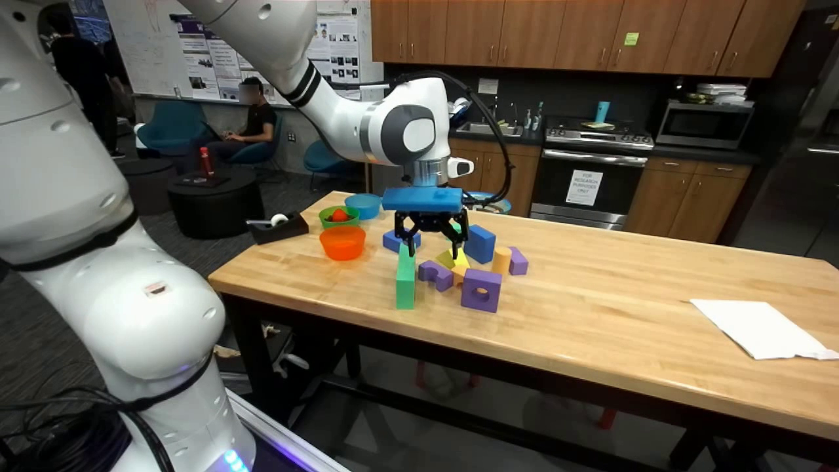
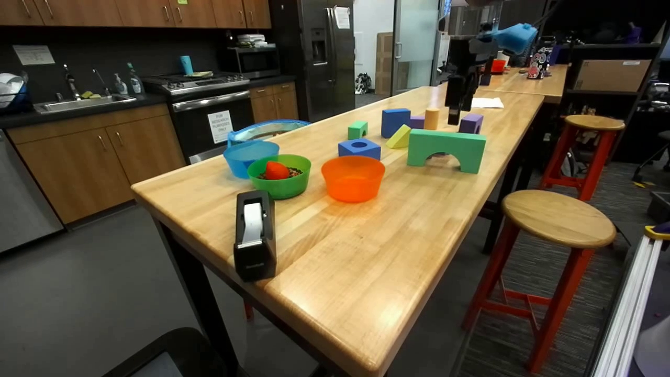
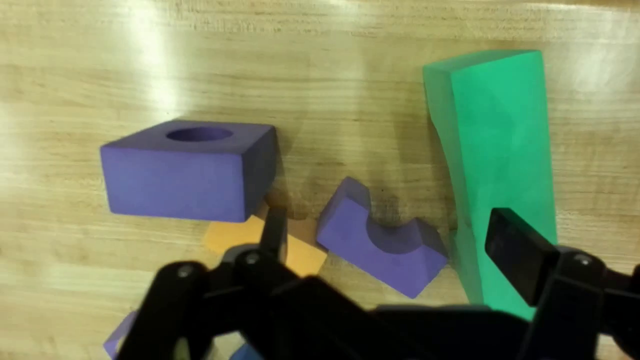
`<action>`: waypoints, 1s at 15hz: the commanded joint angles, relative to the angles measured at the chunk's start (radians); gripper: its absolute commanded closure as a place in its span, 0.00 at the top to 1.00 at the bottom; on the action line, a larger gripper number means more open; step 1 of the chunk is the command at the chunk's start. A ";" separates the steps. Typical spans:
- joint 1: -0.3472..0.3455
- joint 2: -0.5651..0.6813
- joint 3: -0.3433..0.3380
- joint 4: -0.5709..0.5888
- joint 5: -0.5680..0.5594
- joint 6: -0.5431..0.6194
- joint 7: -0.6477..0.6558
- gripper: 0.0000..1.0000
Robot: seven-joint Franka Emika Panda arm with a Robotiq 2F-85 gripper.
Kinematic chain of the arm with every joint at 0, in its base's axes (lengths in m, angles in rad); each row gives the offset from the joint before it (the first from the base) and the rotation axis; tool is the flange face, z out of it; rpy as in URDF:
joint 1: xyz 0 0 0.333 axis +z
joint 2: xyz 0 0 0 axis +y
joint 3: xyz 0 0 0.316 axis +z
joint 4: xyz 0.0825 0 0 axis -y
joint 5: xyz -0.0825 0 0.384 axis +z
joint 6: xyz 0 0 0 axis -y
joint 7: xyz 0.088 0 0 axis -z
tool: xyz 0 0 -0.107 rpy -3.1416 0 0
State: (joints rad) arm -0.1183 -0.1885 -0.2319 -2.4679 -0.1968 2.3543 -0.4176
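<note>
- Purple arch block (image 3: 375,257): lies on its broad side on the worktop (image 2: 366,272), below the end effector (image 1: 433,253) and, in the wrist view, between its fingertips.
- End effector: fingers stand apart; nothing is held. Contact with any block cannot be confirmed.
- Green arch block (image 3: 505,165): upright on its legs, just beside the purple arch block; one finger overlaps its top in the wrist view.
- Orange block (image 3: 235,235): partly hidden by the opposite finger.
- Risk: on a straight descent, one finger would likely strike the green arch block and tip or shove it; cause, that block's position under the finger.
- Risk: the opposite finger could press on the orange block; cause, the crowding.
- Risk: closing could twist the purple arch block; cause, its slanted lie relative to the fingers.
- Purple holed block (image 3: 175,185): near the orange block; contact unclear.
- Farther out, in an exterior view: orange bowl (image 2: 353,182), green bowl (image 2: 282,188), blue bowl (image 2: 251,155), tape dispenser (image 2: 255,235) near the worktop's edge.
</note>
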 commanded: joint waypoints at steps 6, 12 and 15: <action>-0.044 -0.002 0.087 0.050 -0.022 -0.121 0.539 1.00; -0.035 0.013 0.102 0.050 -0.002 -0.111 0.576 1.00; -0.036 0.015 0.099 0.050 -0.002 -0.111 0.574 1.00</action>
State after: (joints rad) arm -0.1465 -0.1739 -0.1408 -2.4189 -0.2009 2.2448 0.1587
